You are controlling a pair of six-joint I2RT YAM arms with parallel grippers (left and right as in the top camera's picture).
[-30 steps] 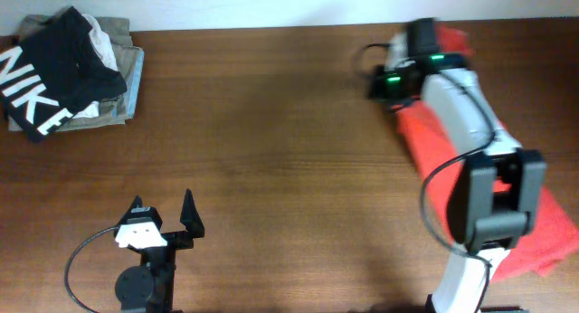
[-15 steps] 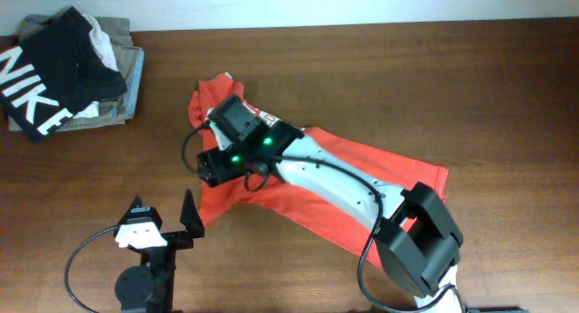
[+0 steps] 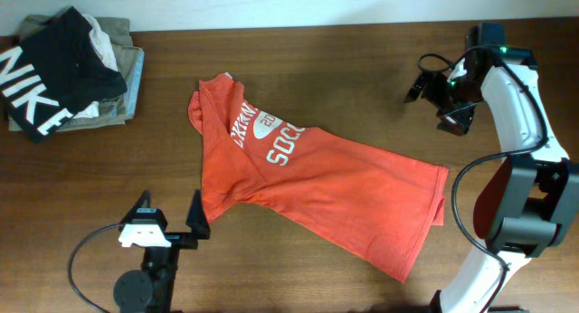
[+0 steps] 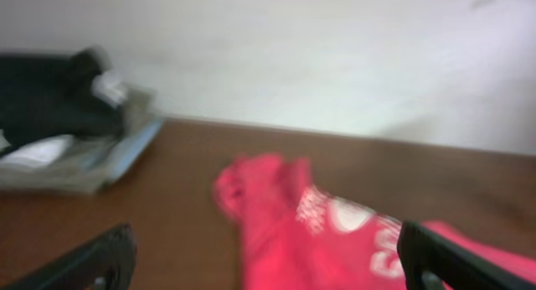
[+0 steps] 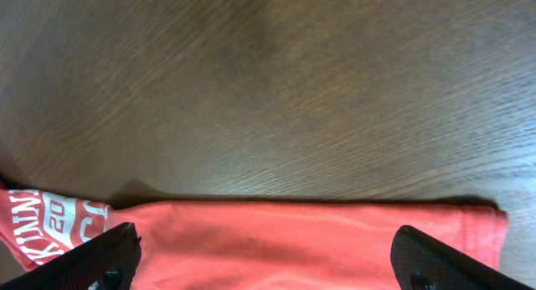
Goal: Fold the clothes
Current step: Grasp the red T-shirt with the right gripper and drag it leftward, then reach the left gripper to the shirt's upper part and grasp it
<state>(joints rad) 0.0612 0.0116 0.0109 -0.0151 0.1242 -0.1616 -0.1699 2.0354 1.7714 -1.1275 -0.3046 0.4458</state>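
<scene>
The T-shirt [image 3: 317, 191] lies diagonally, collar far-left to hem near-right. The spread, empty left hand [image 3: 169, 206] sits just beside its left edge, the spread right hand [image 3: 434, 103] farther off.

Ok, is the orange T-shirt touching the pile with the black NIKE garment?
No, the orange T-shirt lies spread out with bare table between it and the pile.

T-shirt [image 3: 344, 195] lies on the table [image 3: 298, 78], garment pile [image 3: 68, 69] far left.
</scene>
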